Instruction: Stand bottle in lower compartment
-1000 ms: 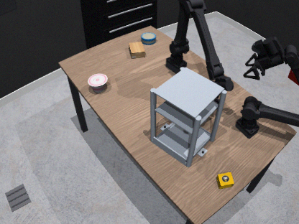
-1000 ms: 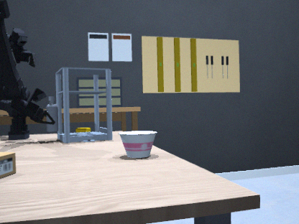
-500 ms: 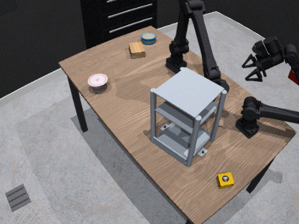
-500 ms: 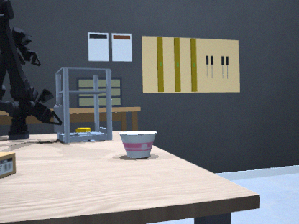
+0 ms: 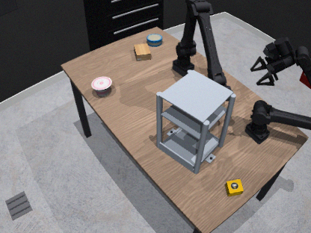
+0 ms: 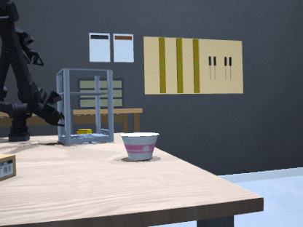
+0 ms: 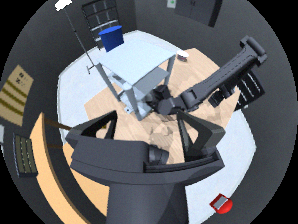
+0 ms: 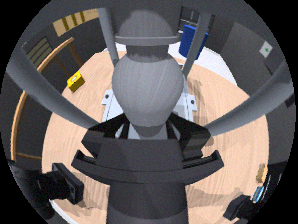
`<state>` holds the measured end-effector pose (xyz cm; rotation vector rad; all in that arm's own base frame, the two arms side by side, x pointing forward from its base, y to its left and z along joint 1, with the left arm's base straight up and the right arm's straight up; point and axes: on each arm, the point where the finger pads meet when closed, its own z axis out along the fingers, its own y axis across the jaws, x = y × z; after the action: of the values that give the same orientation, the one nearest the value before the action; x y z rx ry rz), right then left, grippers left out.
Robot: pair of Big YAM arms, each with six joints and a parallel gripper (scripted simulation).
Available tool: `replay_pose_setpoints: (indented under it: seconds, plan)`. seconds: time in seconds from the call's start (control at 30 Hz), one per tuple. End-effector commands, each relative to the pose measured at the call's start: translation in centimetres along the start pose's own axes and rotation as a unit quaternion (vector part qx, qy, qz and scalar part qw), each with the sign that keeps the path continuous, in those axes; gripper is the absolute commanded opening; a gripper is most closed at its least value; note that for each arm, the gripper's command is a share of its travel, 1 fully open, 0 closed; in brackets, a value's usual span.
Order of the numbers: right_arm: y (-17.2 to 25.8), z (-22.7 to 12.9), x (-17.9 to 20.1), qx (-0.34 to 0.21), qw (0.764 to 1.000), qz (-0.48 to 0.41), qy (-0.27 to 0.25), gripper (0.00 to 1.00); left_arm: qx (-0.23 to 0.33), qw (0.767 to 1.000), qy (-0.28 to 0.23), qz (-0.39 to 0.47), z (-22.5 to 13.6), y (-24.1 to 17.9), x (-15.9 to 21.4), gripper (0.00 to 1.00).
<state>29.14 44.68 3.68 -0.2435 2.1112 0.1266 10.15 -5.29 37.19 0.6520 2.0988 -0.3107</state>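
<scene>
From my end, taking left, right, near and far from the top view, I have the wooden table (image 5: 127, 75) (image 6: 109, 189) (image 7: 192, 67) (image 8: 240, 150) running across the scene, with the grey shelving unit (image 5: 158, 119) (image 6: 66, 105) (image 7: 135, 60) (image 8: 45, 95) upright on its right half. My left gripper (image 5: 256, 76) (image 6: 41, 65) (image 7: 147, 113) hangs off to the far right, fingers spread wide. My right gripper (image 6: 63, 120) (image 7: 149, 98) (image 8: 147, 113) is at the unit's far side, pinching the grey bottle (image 8: 147, 82), which sits between the near posts in the right wrist view; I can't tell whether its base touches the compartment floor. The pink-and-white bowl (image 5: 102, 84) (image 6: 140, 147) (image 7: 182, 57) is at left, the tan box (image 5: 142, 51) (image 6: 7, 166) (image 8: 261, 173) farther back, the blue-banded tin (image 5: 154, 40) (image 8: 258, 194) just beyond it, and the yellow block (image 5: 234, 187) (image 6: 84, 131) (image 8: 75, 81) near right.

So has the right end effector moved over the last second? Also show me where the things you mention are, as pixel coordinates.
Yes. In the exterior view, the right end effector (image 6: 62, 120) (image 7: 149, 98) (image 8: 147, 113) is lower and further picture-right, its tips now at the shelf's (image 5: 198, 93) (image 6: 66, 109) (image 7: 135, 60) (image 8: 107, 35) left posts.
</scene>
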Motion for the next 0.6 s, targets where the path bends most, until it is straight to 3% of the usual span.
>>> replay_pose_setpoints:
  seconds: [0.0,0.5,0.57]
  plan:
    - [2.2,1.2,-4.3,-0.015,0.999,0.032,-0.029,0.51,0.008,0.999,-0.031,-0.024,-1.3,0.1,-2.6,1.0]
    - [2.2,0.8,-5.0,-0.016,0.998,0.04,-0.034,0.51,0.007,0.999,-0.032,-0.025,-1.3,0.2,-2.6,1.0]
    - [1.8,1.6,-3.3,-0.011,0.999,0.024,-0.028,0.51,0.007,0.999,-0.032,-0.025,-1.3,0.2,-2.6,1.0]
